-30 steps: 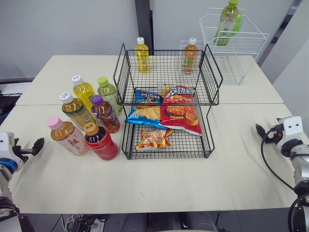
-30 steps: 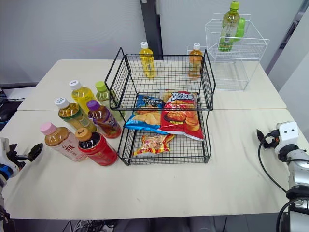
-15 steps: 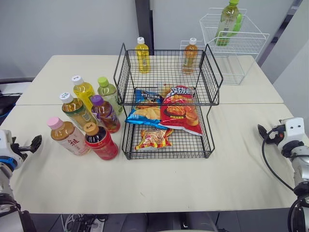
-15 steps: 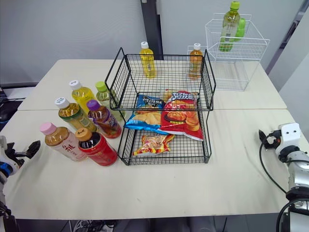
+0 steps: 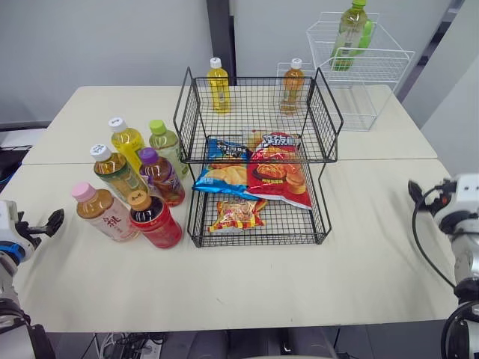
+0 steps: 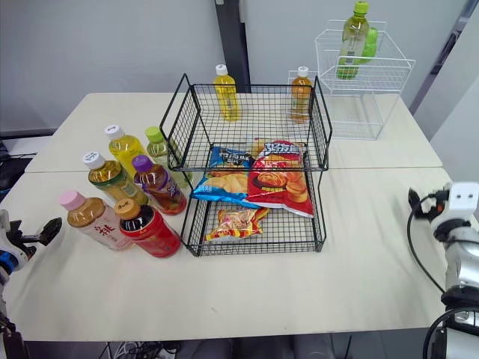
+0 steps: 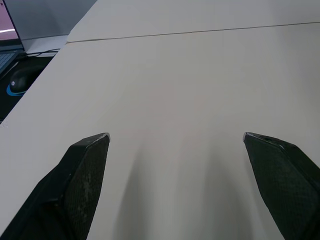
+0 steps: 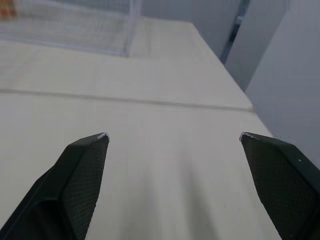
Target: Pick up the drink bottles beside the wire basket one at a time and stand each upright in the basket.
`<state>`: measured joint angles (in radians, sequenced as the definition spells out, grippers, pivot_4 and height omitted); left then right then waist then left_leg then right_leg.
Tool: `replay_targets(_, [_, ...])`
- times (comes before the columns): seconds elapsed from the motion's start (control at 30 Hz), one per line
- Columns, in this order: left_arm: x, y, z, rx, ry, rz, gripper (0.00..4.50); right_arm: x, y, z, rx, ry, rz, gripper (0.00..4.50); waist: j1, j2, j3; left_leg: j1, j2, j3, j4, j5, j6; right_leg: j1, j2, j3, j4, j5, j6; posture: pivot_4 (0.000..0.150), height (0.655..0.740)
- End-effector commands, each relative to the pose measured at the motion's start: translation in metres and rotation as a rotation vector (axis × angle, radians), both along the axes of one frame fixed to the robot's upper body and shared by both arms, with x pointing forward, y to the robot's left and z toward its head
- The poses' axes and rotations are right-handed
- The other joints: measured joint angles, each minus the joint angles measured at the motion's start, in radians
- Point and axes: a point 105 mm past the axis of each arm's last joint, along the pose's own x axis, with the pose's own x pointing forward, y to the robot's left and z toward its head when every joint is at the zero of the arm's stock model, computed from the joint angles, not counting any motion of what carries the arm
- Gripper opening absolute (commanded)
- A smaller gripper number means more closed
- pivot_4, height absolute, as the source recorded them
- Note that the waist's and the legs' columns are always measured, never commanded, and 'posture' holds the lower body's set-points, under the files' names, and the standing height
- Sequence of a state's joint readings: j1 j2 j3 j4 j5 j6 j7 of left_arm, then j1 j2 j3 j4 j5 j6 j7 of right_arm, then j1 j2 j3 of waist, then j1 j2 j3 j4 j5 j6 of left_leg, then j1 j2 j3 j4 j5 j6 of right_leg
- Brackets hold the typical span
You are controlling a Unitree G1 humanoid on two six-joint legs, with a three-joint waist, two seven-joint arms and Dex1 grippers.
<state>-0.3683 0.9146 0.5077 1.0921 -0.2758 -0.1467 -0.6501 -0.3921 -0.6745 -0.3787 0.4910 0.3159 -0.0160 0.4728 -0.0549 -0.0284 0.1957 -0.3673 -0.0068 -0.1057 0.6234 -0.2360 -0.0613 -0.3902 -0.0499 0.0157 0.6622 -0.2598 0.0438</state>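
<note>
A black two-tier wire basket (image 5: 258,153) stands mid-table. Several bottles stand close together to its left: pink-capped tea (image 5: 101,213), a red bottle (image 5: 153,221), a purple-capped one (image 5: 161,176), a white-capped amber one (image 5: 116,172), a yellow one (image 5: 127,138) and a green-capped one (image 5: 166,143). A yellow bottle (image 5: 218,84) and an orange bottle (image 5: 291,84) stand upright at the basket's back; inside or behind it, I cannot tell. My left gripper (image 5: 54,221) is open at the table's left edge, left of the pink-capped bottle, holding nothing (image 7: 174,136). My right gripper (image 5: 418,194) is open and empty (image 8: 172,135) at the right edge.
Two large snack bags (image 5: 273,172) and a small bag (image 5: 236,215) lie on the basket's bottom shelf. A white wire rack (image 5: 359,63) with a green bottle (image 5: 348,34) stands at the back right. Bare tabletop lies in front of the basket.
My right gripper has drawn back a little toward the table's right edge. My left gripper has eased slightly left. The bottles and basket have not moved.
</note>
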Motion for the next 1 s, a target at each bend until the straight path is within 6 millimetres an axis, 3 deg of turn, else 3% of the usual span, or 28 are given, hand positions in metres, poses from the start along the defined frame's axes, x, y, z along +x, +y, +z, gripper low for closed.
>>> replay_targets(0.03, [0.002,0.005,0.020,0.048,-0.036,-0.006,4.44,-0.002,0.041,0.090,-0.091,-0.230,0.207,4.50,0.000,0.000,0.000,0.000,0.000,0.000,0.000,0.000,0.000,0.000,0.000,0.000,0.000,0.000,0.000,0.150,0.7400])
replay_targets(0.13, [0.005,0.004,0.019,0.045,-0.031,-0.008,4.44,-0.012,0.087,0.126,-0.132,-0.312,0.401,4.50,0.003,0.000,0.000,0.000,0.000,-0.001,0.000,0.000,0.000,0.000,0.000,-0.001,0.000,0.000,0.000,0.150,0.7400])
replay_targets(0.27, [0.011,-0.001,0.016,0.040,-0.023,-0.028,4.44,-0.038,0.144,0.151,-0.177,-0.368,0.647,4.50,0.008,-0.001,-0.001,-0.001,0.001,-0.003,0.000,-0.001,-0.001,0.000,0.000,-0.002,0.000,0.000,0.000,0.150,0.7400])
replay_targets(0.37, [0.012,-0.003,0.015,0.038,-0.018,-0.033,4.44,-0.064,0.182,0.158,-0.143,-0.380,0.841,4.50,0.016,-0.001,-0.001,-0.002,0.000,-0.002,0.000,-0.001,-0.001,0.000,0.000,-0.002,-0.001,0.000,0.000,0.150,0.7400])
replay_targets(0.53, [0.014,-0.005,0.012,0.030,-0.013,-0.045,4.44,-0.103,0.238,0.142,-0.046,-0.332,1.122,4.50,0.023,-0.002,-0.001,-0.003,0.001,-0.004,0.000,-0.001,-0.001,0.000,0.000,-0.003,-0.002,0.000,0.000,0.150,0.7400])
replay_targets(0.83, [0.000,0.000,0.030,-0.020,-0.115,-0.083,4.44,-0.129,0.278,0.120,-0.085,-0.421,1.387,4.50,0.023,-0.003,-0.002,-0.004,0.001,-0.003,0.000,-0.001,-0.001,-0.002,0.000,-0.003,-0.002,0.000,0.000,0.150,0.7400])
replay_targets(1.0, [-0.029,-0.001,0.051,-0.022,-0.223,-0.135,4.44,-0.127,0.286,0.114,-0.053,-0.435,1.462,4.50,0.015,-0.005,-0.002,-0.014,0.002,-0.002,0.002,-0.001,-0.001,-0.015,0.000,-0.002,0.001,0.004,-0.005,0.150,0.7400])
